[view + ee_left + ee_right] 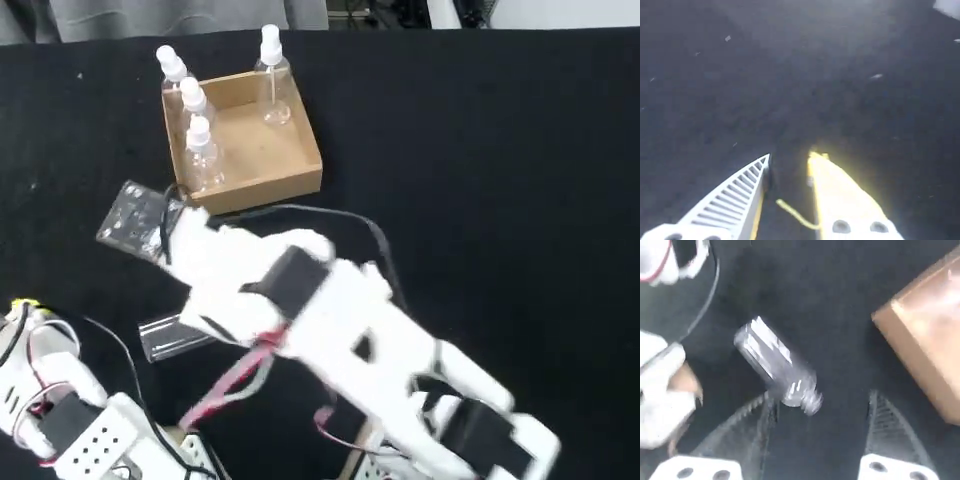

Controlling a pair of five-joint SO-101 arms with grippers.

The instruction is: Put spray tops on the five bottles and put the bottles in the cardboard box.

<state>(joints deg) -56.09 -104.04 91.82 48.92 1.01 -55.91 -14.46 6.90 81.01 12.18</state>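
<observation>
A clear bottle (775,365) with no top lies on its side on the black table, its open neck (811,403) pointing toward my right gripper (821,399). That gripper is open and hangs just above it, one finger on each side of the neck, not touching it. From above, the same bottle (168,338) lies partly under the right arm (340,320). The cardboard box (290,170) stands at the back and holds several bottles (201,150) with white spray tops. My left gripper (789,158) is open over bare table at the near left (20,315).
A flat clear plastic piece with dark dots (135,215) is part of the right arm, held above the table near the box's front left corner. A black cable (330,215) runs from the box front across the right arm. The box's corner (920,335) is close beside the right gripper.
</observation>
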